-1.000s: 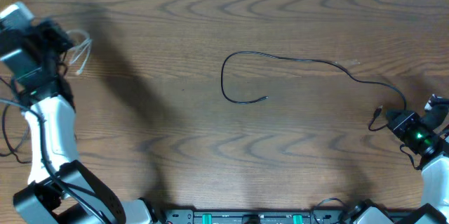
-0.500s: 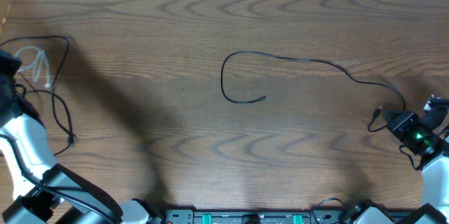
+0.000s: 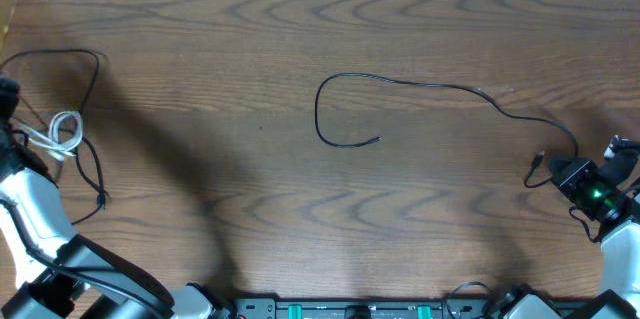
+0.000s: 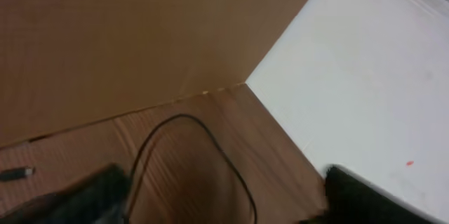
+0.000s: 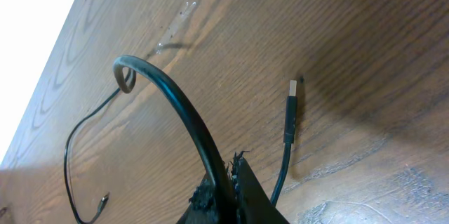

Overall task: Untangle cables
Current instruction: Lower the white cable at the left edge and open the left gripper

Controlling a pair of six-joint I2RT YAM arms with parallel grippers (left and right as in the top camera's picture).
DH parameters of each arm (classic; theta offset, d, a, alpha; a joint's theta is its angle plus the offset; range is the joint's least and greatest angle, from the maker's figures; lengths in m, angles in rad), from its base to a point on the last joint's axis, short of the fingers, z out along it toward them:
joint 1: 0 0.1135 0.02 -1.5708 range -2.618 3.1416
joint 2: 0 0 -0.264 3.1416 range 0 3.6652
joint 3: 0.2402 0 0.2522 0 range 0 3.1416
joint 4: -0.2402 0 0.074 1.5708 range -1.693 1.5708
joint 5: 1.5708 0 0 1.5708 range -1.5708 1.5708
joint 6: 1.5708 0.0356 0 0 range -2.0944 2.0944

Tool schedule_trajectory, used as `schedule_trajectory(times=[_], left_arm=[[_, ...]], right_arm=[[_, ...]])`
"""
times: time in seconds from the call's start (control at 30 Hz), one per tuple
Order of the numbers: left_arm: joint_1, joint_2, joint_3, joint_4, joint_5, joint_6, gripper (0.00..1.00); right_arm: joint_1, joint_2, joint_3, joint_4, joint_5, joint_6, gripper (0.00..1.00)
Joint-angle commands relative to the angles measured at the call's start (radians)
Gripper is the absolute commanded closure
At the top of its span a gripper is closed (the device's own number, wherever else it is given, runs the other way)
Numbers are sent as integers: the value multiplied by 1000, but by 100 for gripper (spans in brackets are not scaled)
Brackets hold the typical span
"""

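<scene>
Change is all on the left side: a second ago the left arm stood further in over the table (image 3: 250,219) with the white cord (image 3: 62,131) dangling from its gripper. Now the arm is pulled back to the left edge, and the cord lies in a small bundle on the wood just beside it. The left gripper (image 4: 223,182) looks wide open in its own camera, two dark blurred fingers far apart with only table, walls and a black cord between them. So I judge it has let the white cord go, though from above the gripper itself is nearly out of the frame. With the arm away, a second black cord (image 4: 181,117) shows there; it runs in an arc past the white bundle and ends in a small plug. Whether these two touch I cannot tell. The long black cord (image 3: 440,86) has not moved: it lies from a hook in the middle of the table to the right edge. There the right gripper (image 3: 572,172) is closed on it just behind the plug. For the task this means the white cord is now well apart from the long black one, so this pair seems separated. Only the left corner perhaps needs a check.
</scene>
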Motion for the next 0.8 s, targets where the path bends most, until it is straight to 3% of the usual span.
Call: schedule_trajectory(times=[0.0, 0.23, 0.63, 0.77], left_arm=[[2, -3, -6, -8, -6, 0, 4], [2, -3, -6, -13, 51, 0, 3], [-12, -3, -6, -3, 354, 5, 2], [-57, -3, -6, -6, 422, 62, 2]], right_arm=[[11, -12, 4, -4, -5, -15, 99], [10, -12, 4, -4, -8, -15, 99], [10, -12, 4, -4, -8, -15, 99], [10, -12, 4, -4, -8, -15, 99]])
